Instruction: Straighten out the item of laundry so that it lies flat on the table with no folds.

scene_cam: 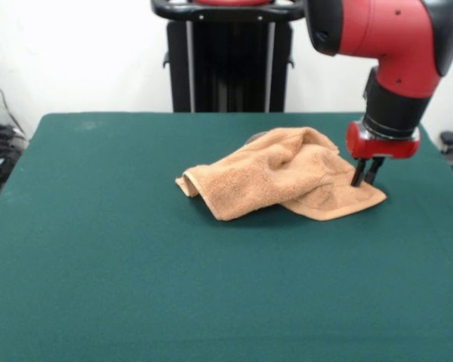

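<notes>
Towel (279, 177): orange-tan terry cloth, rumpled, lying on the right half of the desk, past its middle; not flat.
Towel, near edge: a rolled, doubled corner at the left end, thick where layers overlap; a flatter single flap runs out to the right-hand corner.
Towel, far part: a raised hump at the back, cloth piled on itself; I cannot count the layers under it.
Handling, my judgement: light, limp, no stiffness; it should drape and drag rather than slide as one piece. The looped pile probably grips the felt, so a pulled corner may stretch out while the bulk stays put. Not fragile.
Where to take hold, my judgement: the free right corner, where a single layer lies open, or the doubled left corner, to be pulled outward and away from the hump.
My jaws (367, 181): tips down at the towel's right corner, standing close together; they appear to touch or press the cloth, but I cannot tell whether they are clamped on it.
My arm (396, 53): red and black, coming down from upper right, directly over that corner.
Desk (98, 264): dark green felt-like cover, broad, with much bare surface near and to the left of the towel for spreading.
Room beyond: a black stand (228, 56) against a pale wall; cables and dark gear at both side edges.
</notes>
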Controlling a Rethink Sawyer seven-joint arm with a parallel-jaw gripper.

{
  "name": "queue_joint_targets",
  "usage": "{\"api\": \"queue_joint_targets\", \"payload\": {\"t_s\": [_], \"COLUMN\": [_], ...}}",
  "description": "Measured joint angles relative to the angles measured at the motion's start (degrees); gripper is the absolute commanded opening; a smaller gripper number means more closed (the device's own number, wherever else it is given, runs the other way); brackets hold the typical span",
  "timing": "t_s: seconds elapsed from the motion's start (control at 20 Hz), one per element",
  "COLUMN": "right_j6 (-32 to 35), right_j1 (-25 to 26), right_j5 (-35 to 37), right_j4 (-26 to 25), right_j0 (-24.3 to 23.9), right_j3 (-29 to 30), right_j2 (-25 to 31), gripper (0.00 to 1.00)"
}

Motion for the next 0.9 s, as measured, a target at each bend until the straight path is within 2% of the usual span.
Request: {"api": "queue_joint_targets", "payload": {"t_s": [0.9], "right_j6": [0.0], "right_j1": [0.1], "right_j5": [0.2], "right_j4": [0.9], "right_j0": [0.0], "right_j3": [0.0], "right_j2": [-0.1], "gripper": [0.00]}}
